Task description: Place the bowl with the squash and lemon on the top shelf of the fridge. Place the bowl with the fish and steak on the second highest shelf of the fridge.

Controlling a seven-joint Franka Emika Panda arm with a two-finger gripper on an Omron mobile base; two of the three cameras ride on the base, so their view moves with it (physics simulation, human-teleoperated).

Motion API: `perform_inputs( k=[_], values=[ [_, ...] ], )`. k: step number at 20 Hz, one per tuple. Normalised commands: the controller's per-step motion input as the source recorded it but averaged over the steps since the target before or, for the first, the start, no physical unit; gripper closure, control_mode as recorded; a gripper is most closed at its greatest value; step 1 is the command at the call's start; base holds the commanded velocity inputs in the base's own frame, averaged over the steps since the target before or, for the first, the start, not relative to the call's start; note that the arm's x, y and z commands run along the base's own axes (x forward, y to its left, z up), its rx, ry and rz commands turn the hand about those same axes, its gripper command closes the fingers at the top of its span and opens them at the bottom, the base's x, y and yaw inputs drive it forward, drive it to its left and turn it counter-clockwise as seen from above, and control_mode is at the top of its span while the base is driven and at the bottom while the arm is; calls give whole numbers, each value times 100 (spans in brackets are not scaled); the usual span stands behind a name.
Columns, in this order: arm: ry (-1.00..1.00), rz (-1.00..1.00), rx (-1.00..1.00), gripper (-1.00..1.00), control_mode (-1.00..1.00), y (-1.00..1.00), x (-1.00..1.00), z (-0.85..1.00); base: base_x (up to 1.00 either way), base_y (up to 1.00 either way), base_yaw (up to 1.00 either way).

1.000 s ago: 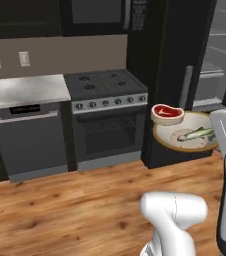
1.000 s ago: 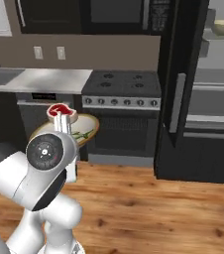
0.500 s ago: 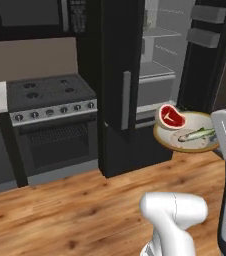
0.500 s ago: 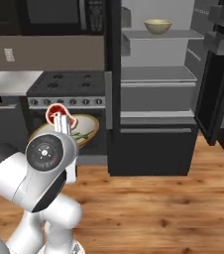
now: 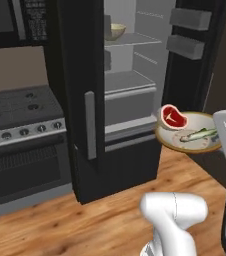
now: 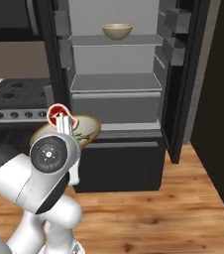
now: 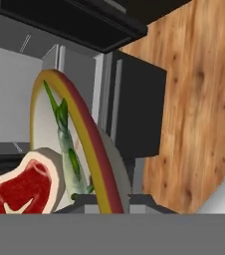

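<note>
Now that the base has swung round to face the open fridge (image 6: 115, 89), the gripper (image 7: 100, 198), pinching the dish's rim (image 5: 185, 146), holds steak (image 5: 173, 116) and fish (image 5: 199, 134) at mid-right, ready for the second shelf (image 6: 115, 82).

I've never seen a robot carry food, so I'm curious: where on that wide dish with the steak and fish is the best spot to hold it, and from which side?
By its rim, from the side. The bowl with the fish and steak is wide and shallow, so only the thin tan edge fits between two fingers. The fish lies in the middle and the steak at one edge, leaving the gripped part of the rim free. The gripper is shut on that rim now, holding the dish level.
</note>
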Motion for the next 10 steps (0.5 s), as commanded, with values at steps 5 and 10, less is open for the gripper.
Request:
perform_inputs(
  k=[5, 10],
  values=[
    [0, 0, 0, 100, 100, 0, 0, 0, 99, 0, 0],
    [0, 0, 0, 100, 100, 0, 0, 0, 90, -45, 7]
  ],
)
